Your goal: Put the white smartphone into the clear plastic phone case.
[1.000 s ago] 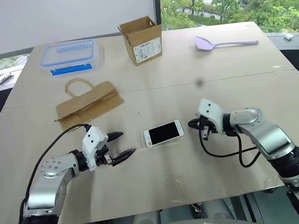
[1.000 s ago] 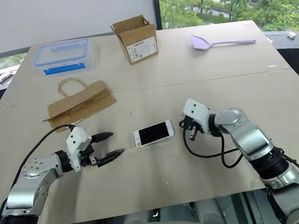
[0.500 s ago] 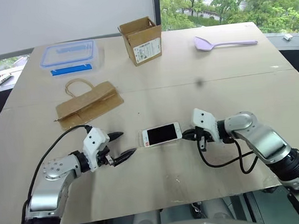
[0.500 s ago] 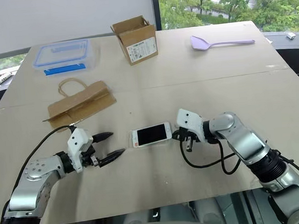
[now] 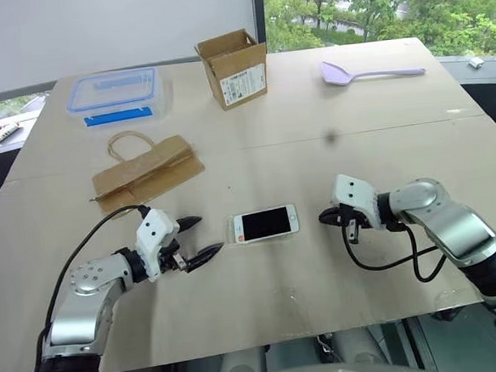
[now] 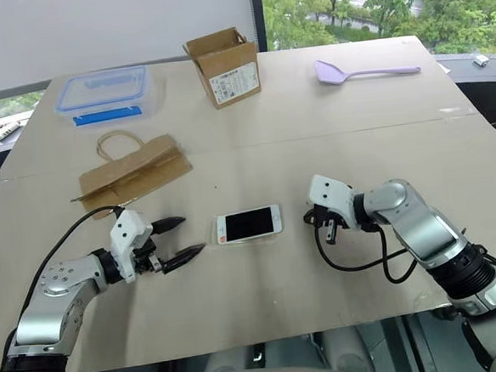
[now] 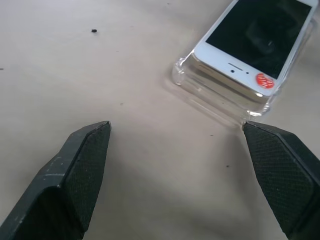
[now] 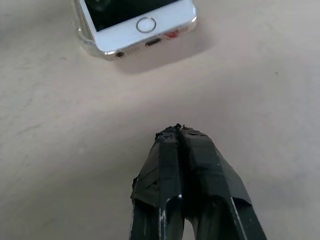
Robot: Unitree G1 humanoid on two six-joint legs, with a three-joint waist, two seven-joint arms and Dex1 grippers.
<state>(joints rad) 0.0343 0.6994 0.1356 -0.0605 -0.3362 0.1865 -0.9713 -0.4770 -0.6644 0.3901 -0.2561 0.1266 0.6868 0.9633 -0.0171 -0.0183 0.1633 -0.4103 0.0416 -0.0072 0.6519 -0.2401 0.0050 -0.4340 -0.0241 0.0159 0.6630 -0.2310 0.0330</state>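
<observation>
Now the right tool [image 5: 323, 218], fingers pressed together, has backed off rightward from the white, black-screened smartphone [image 5: 268, 223], which sits at frame centre on the table [image 5: 313, 139], seemingly nudged into the clear plastic phone case [image 7: 210, 92]. Left tool [image 5: 199, 240] spread, empty, just left. Seating looks incomplete.

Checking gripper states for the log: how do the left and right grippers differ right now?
The left gripper has its fingers spread wide open; the right gripper has its fingers pressed shut. The left gripper sits off the earpiece end of the white smartphone, the right gripper off its home-button end. The left gripper's tip reaches close to the clear plastic phone case; the right gripper stands further back. Both hold nothing, point at the phone and hover low over the table.
</observation>
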